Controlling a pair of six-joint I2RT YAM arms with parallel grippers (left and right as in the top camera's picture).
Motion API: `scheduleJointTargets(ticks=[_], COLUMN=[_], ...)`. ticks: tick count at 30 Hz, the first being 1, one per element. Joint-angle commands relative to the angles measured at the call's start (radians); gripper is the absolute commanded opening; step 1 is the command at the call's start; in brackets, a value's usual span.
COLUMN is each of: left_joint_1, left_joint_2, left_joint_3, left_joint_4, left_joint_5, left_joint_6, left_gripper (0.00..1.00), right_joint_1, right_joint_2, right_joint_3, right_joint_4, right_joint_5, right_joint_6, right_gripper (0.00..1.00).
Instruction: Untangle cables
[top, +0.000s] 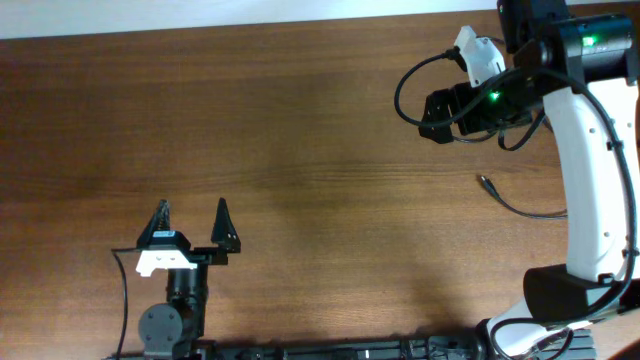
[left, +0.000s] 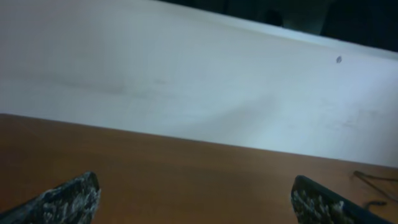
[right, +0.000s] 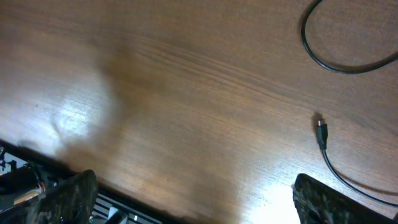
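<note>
Nearest the overhead camera, the right arm (top: 585, 180) is seen raised above the right side of the table, its white link running from the base at the near edge up to the wrist by the far right corner.

The table (top: 300, 150), a brown wood-grain top, fills almost the whole overhead view. Beyond its far edge a pale surface (left: 186, 74) is shown in the left wrist view.

The left arm (top: 172, 320) is folded low at the near edge, left of centre. The left tool (top: 191, 206) is pointed toward the far edge with its two dark fingers spread wide apart, and nothing is gripped between them.

The right tool (right: 196, 199) is likewise spread wide and grips nothing, as shown by the two fingertips at the lower corners of the right wrist view.

One thin black cable (top: 525, 211) is laid loose on the table at the right, between the right tool and the base of the right arm. Its other end is hidden under the white link.

A black loop (right: 323, 59) is seen at the upper right of the right wrist view. Whether it belongs to the cable or to the arm's own wiring cannot be told.

The small plug (top: 484, 181) of the cable is turned toward the middle of the table. It rests on bare wood, touched by neither tool and well apart from the left tool.
</note>
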Motion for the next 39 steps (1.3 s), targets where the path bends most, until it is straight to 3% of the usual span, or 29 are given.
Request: scheduleJointTargets(ticks=[1, 8, 39], left_joint_1=[0.028, 0.045, 0.045], left_joint_2=[-0.047, -0.047, -0.047], left_joint_3=[-0.012, -0.011, -0.011], left_joint_4=[-0.052, -0.253, -0.250], left_joint_5=[0.018, 0.023, 0.034], left_joint_6=[0.016, 0.001, 0.002], left_gripper=[0.99, 0.99, 0.99], right_joint_1=[0.005, 0.005, 0.005], right_joint_2=[-0.019, -0.019, -0.019], right_joint_3=[0.000, 0.000, 0.000], right_joint_4=[0.002, 0.002, 0.002], right_joint_5=[-0.009, -0.010, -0.010], right_joint_6=[-0.010, -0.010, -0.010], right_gripper=[0.99, 0.99, 0.99])
